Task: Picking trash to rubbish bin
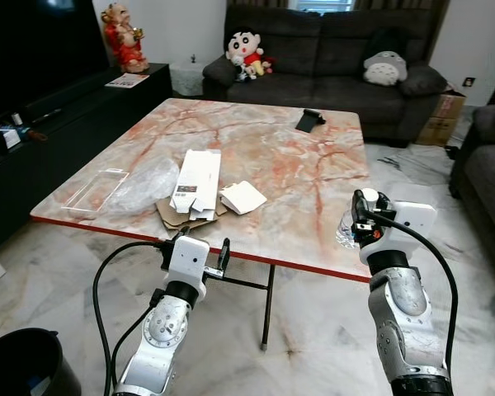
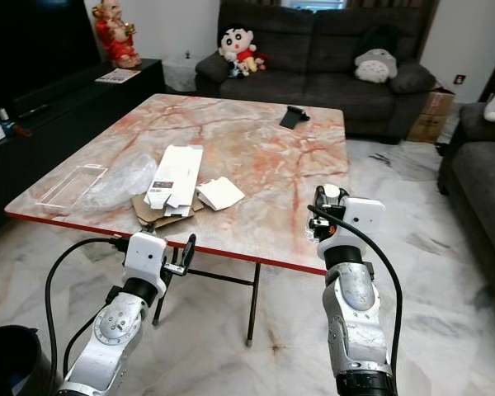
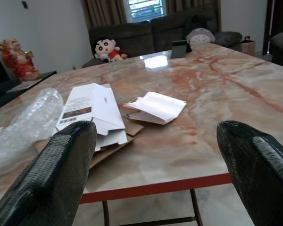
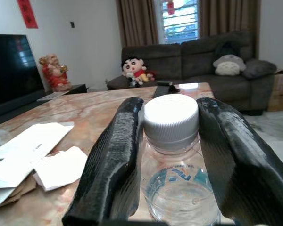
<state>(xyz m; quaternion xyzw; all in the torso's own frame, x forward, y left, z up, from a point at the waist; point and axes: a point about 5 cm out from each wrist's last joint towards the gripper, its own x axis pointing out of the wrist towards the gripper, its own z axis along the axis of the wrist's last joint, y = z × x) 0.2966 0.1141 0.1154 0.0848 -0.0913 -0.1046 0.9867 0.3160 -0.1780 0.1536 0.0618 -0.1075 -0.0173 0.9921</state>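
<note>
The right gripper (image 4: 170, 141) pinches a clear plastic bottle (image 4: 172, 188) just below its white cap (image 4: 171, 120), 1 black finger pressed on each side of the neck. The bottle stands upright, its long axis vertical, at the near edge of the marble table (image 1: 313, 198) toward the near right corner.

The left gripper (image 3: 155, 155) is spread wide and holds nothing, hovering just off the near edge and facing the paper trash: a flattened white box (image 1: 196, 181), a torn white carton piece (image 1: 242, 196), brown cardboard (image 1: 169, 216) under them, and a crumpled clear plastic bag (image 1: 144, 183) toward the left edge.

The rubbish bin (image 1: 21, 363) stands on the floor at the robot's left, well apart from the bottle. The right arm therefore holds the load on the far side from the bin, so carrying it there probably calls for a turn of the body leftward.
</note>
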